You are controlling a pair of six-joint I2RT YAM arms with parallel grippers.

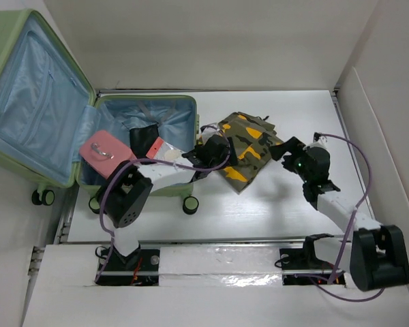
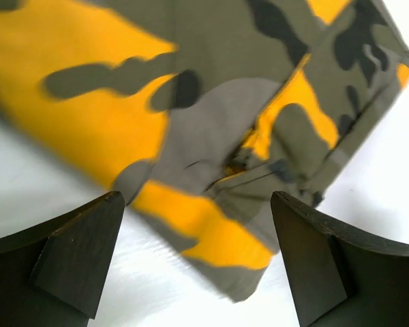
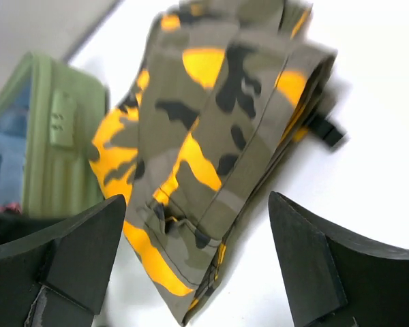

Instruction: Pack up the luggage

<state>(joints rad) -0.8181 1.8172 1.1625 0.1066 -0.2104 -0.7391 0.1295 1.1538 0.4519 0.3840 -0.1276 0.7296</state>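
The luggage [image 1: 58,41], a large pale green suitcase with blue lining, lies open at the far left; its green shell also shows in the right wrist view [image 3: 61,146]. Inside it lie a pink pouch [image 1: 105,151], a black item [image 1: 144,138] and a clear packet [image 1: 165,154]. A folded yellow-green camouflage garment [image 1: 247,151] lies on the table to its right. My left gripper [image 1: 206,154] is open and hovers at the garment's left edge [image 2: 211,136]. My right gripper [image 1: 281,150] is open at the garment's right side [image 3: 211,157], above it.
White walls stand at the back and right of the white table [image 1: 273,211]. The suitcase's wheels [image 1: 190,204] sit near the left arm's base [image 1: 126,197]. A black strap [image 3: 325,129] sticks out from the garment's right side.
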